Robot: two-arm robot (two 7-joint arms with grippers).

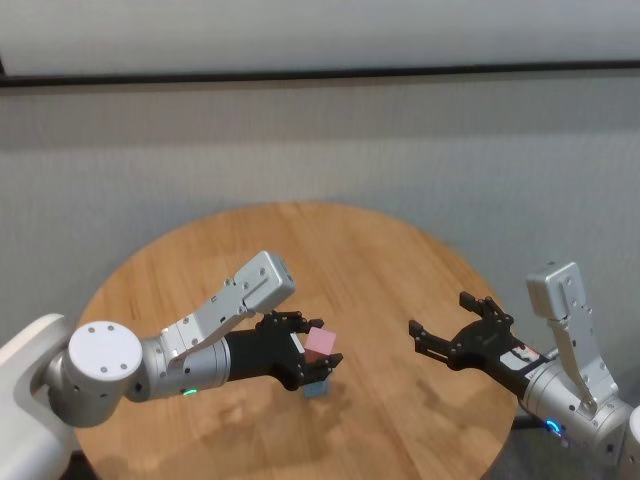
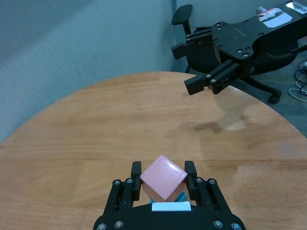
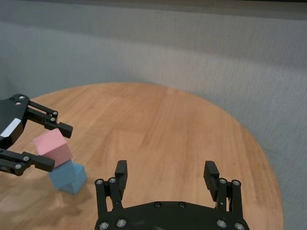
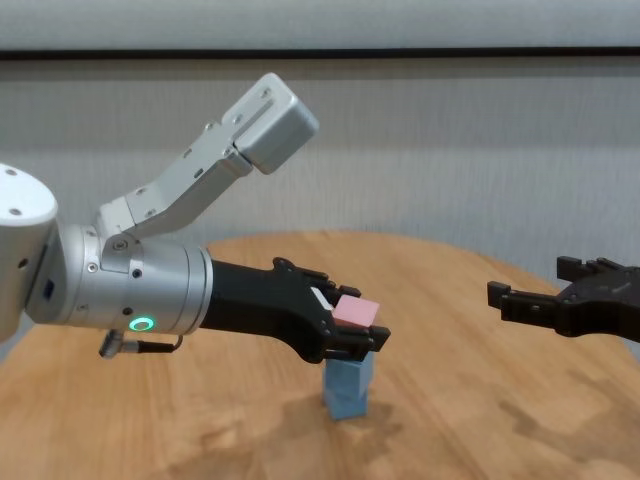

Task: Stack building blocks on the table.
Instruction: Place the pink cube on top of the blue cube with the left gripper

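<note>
Holding the pink block (image 4: 356,312) in my left gripper (image 1: 310,358), jaws closed on its sides, I keep it just above the blue blocks (image 4: 349,388) on the table (image 1: 400,270) so it can settle squarely. My right gripper (image 1: 450,340) hangs well apart with jaws wide open, holding nothing, clear of the stack.

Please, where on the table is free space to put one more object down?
The table is bare across its far half and on the right side under the open right gripper. It is crowded only near the front, where the left gripper holds the pink block on the blue blocks.
</note>
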